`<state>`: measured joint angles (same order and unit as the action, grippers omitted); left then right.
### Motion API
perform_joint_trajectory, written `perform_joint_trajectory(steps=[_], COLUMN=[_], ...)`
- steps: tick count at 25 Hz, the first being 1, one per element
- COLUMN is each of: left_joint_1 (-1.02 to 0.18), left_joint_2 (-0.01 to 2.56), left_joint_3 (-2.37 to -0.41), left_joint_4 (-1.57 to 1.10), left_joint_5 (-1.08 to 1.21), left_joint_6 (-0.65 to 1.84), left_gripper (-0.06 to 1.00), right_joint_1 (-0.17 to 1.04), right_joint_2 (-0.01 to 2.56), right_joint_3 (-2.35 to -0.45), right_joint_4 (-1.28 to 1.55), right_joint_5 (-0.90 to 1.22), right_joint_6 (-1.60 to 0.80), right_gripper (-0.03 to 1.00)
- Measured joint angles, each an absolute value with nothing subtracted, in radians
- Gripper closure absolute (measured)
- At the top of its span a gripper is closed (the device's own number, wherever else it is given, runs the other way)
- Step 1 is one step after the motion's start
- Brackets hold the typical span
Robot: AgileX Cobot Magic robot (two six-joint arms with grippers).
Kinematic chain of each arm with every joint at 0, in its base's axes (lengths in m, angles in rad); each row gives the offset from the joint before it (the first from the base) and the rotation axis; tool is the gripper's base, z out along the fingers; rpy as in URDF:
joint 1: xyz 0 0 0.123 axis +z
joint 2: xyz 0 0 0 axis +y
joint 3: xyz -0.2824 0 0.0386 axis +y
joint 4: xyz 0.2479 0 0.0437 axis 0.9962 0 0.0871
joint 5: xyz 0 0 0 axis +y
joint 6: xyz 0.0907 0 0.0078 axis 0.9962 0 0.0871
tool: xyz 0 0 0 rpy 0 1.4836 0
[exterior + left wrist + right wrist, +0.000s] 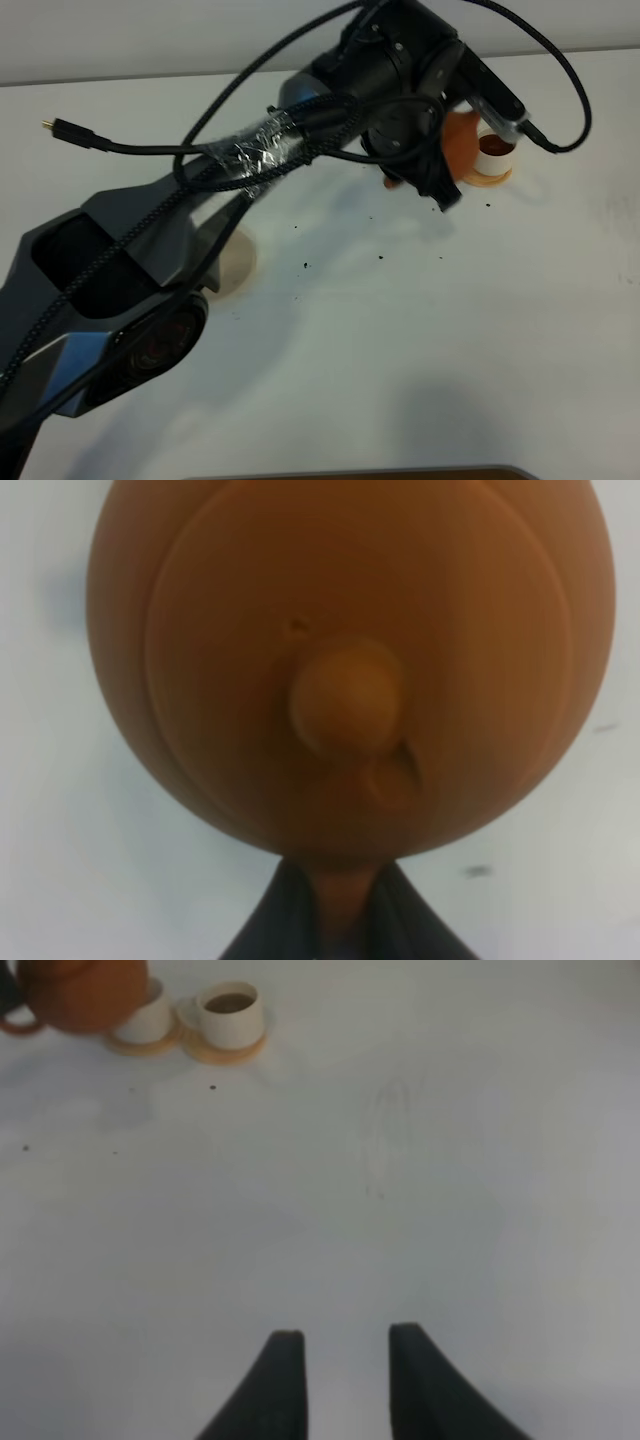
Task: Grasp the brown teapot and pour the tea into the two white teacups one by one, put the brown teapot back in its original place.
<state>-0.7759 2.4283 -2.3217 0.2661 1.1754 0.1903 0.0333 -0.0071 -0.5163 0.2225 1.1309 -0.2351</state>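
My left gripper (432,178) is shut on the loop handle of the brown teapot (462,142) and holds it off the table, over the cups at the far right. The left wrist view looks down on the teapot's lid and knob (345,695), with the fingers (270,920) clamped on the handle. One white teacup (496,150) on a small orange coaster holds dark tea (230,1003). The other white teacup (148,1020) is partly hidden behind the teapot (85,990). The large pale coaster (236,262) lies bare. My right gripper (345,1360) is open and empty over bare table.
A black cable with a gold plug (68,128) lies at the far left. Dark specks (303,265) dot the white table. The left arm (150,250) stretches diagonally across the table and covers part of the large coaster.
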Motion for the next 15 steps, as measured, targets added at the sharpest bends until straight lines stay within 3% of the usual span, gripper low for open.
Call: perform_joint_trajectory(steps=[9, 15], left_joint_1=[-0.709, -0.685], left_joint_2=[2.421, 2.421], left_joint_3=[-2.325, -2.324], left_joint_4=[0.458, 0.491], left_joint_5=[1.164, 0.993], left_joint_6=[0.338, 0.498], left_gripper=[0.80, 0.80], right_joint_1=[0.033, 0.033], right_joint_2=[-0.007, -0.007], right_joint_3=[-0.516, -0.516], right_joint_4=[0.222, 0.222], right_joint_5=[1.131, 1.131], right_joint_6=[-0.235, -0.235], right_gripper=[0.73, 0.73])
